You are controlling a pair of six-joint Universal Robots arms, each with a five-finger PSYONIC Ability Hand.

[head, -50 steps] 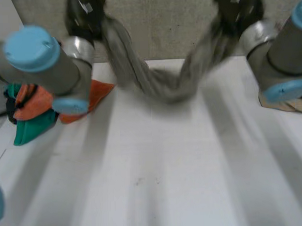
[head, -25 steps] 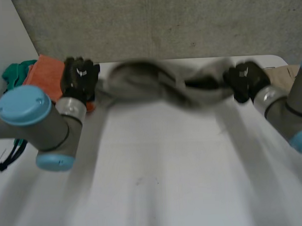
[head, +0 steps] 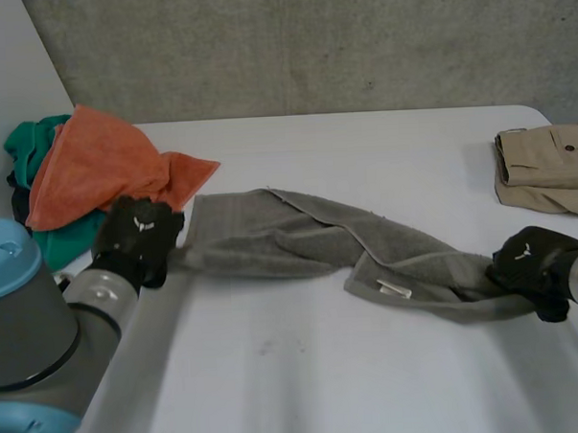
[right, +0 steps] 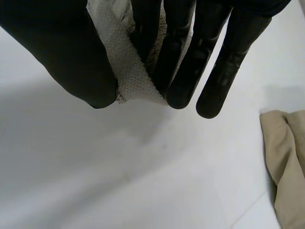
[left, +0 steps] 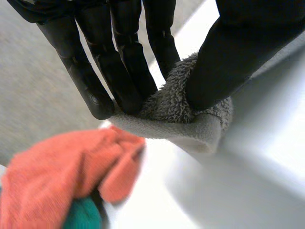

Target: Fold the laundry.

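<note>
A grey towel [head: 309, 242] lies stretched and twisted across the white table [head: 306, 388], with a small white tag showing near its right end. My left hand [head: 136, 237] pinches the towel's left corner; in the left wrist view the fingers [left: 109, 62] and thumb press the grey cloth [left: 186, 114] between them. My right hand [head: 533, 263] holds the towel's right end. There, in the right wrist view, the thumb and fingers [right: 183, 52] pinch a fold of the cloth [right: 128, 67] just above the table.
A pile of orange cloth [head: 95, 167] over green cloth [head: 31, 141] lies at the table's far left, close behind my left hand. A folded beige garment [head: 546, 167] rests at the far right edge. A grey wall stands behind the table.
Both hands came down and toward me from high up, drawing apart. The towel, hanging bunched between them before, now lies stretched on the table.
</note>
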